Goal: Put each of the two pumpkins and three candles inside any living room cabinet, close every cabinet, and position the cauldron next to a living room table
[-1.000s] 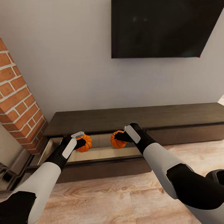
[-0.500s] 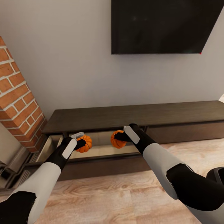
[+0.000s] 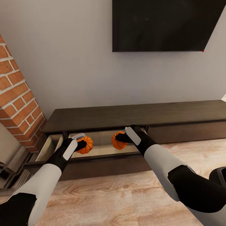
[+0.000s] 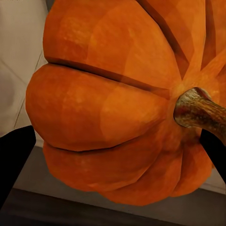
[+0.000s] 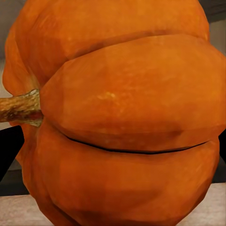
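Two orange ribbed pumpkins hang over the open drawer (image 3: 101, 151) of the long dark brown cabinet (image 3: 157, 113). My left gripper (image 3: 82, 145) is shut on the left pumpkin (image 3: 87, 144), which fills the left wrist view (image 4: 113, 108) with a dark fingertip (image 4: 14, 160) at its side. My right gripper (image 3: 121, 138) is shut on the right pumpkin (image 3: 117, 142), which also fills the right wrist view (image 5: 122, 117). Both pumpkins sit at about the height of the drawer's pale beige inside. No candles show. A black rounded shape (image 3: 221, 175) at the right edge may be the cauldron.
A brick column (image 3: 17, 103) stands left of the cabinet, close to the open drawer's end. A black TV (image 3: 163, 25) hangs on the grey wall above. The cabinet's right drawer front (image 3: 188, 131) is closed. Pale wood floor (image 3: 113, 197) lies in front.
The whole picture has shifted a little, so the camera moved. The cabinet and drawer sit slightly higher and the brick further left. Both grippers still hold their pumpkins over the drawer.
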You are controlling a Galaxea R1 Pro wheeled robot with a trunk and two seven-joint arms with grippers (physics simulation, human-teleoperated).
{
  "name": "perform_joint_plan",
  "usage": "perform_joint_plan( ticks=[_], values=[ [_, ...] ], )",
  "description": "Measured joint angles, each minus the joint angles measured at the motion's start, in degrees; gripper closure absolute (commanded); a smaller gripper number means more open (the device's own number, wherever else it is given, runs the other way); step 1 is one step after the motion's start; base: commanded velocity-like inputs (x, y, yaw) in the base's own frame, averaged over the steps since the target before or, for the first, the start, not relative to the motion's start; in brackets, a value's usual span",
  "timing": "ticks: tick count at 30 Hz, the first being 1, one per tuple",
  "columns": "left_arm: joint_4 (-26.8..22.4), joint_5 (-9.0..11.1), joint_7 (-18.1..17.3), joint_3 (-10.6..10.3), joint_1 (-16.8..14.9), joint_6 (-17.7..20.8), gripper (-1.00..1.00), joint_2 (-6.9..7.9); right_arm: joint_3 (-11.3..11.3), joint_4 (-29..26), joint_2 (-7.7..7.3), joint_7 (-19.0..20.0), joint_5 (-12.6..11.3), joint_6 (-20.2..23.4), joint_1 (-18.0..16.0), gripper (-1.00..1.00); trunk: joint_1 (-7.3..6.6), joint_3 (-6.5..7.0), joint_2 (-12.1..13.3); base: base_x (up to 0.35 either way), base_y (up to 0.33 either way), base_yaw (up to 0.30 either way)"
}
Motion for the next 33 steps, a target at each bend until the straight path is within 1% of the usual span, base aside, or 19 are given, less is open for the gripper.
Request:
perform_joint_plan(
  ticks=[9, 14, 21, 33],
  values=[
    [0.0, -0.1, 0.2, 0.0, 0.0, 0.1, 1.0, 0.0, 0.0, 0.0, 0.0, 0.0, 0.0, 0.0, 0.0, 1.0, 0.0, 0.0, 0.0, 0.084, 0.017, 0.0],
    [0.0, -0.1, 0.1, 0.0, 0.0, 0.1, 1.0, 0.0, 0.0, 0.0, 0.0, 0.0, 0.0, 0.0, 0.0, 1.0, -0.02, 0.0, 0.0, 0.181, 0.023, 0.0],
    [0.0, 0.0, -0.2, 0.0, -0.2, 0.0, 1.0, 0.0, 0.0, 0.0, 0.0, 0.0, 0.0, 0.0, 0.0, 1.0, 0.0, 0.0, 0.0, 0.028, 0.003, 0.0],
    [0.0, 0.0, -0.2, 0.0, -0.2, 0.1, 1.0, 0.0, 0.0, 0.0, 0.0, -0.1, -0.2, 0.0, 0.0, 1.0, 2.63, -2.15, -4.8, 0.0, 0.0, 0.0]
  ],
)
